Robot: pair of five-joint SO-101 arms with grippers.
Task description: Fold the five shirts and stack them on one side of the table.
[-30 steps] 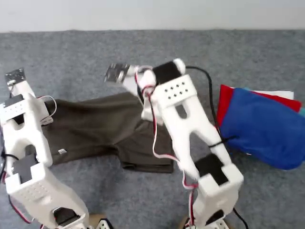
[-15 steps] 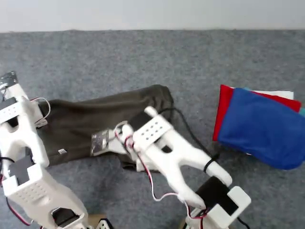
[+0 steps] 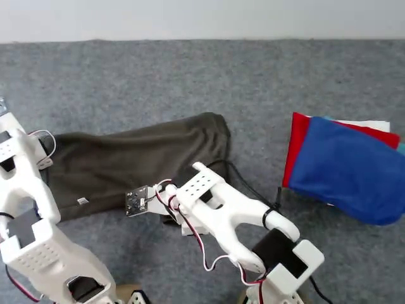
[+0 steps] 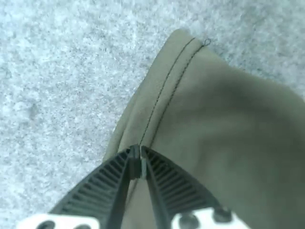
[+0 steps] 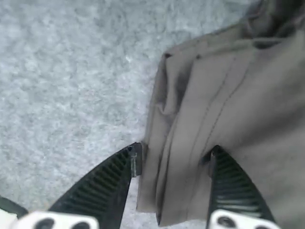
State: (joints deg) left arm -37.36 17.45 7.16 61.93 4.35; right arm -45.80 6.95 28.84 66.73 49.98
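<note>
Grey felt-like covering [image 3: 190, 76] spreads over the whole table, and on its left-centre we see the olive shirt [image 3: 139, 158] lying rumpled and partly folded, stretched from the left edge toward the middle.

At the shirt's left end we find the left gripper [image 4: 138, 162]. Its two black fingers are pressed together at the tips, right on the stitched hem of the shirt [image 4: 228, 124], with no cloth pinched between them. The left arm [image 3: 25, 209] rises along the table's left edge.

At the shirt's near edge we see the right gripper [image 5: 175, 151] spread wide. One finger is over bare covering just beside the cloth, the other over the shirt [image 5: 238, 90], so that several layered folds sit between them, and nothing is gripped. The right arm [image 3: 221, 209] leans in low from the front.

Well apart, on the table's right side, we see the stack: a blue shirt [image 3: 348, 168] on top, a red shirt [image 3: 297, 142] beneath it, and a white shirt [image 3: 373, 125] peeking out behind.

Behind the table runs a pale wall [image 3: 190, 19].
</note>
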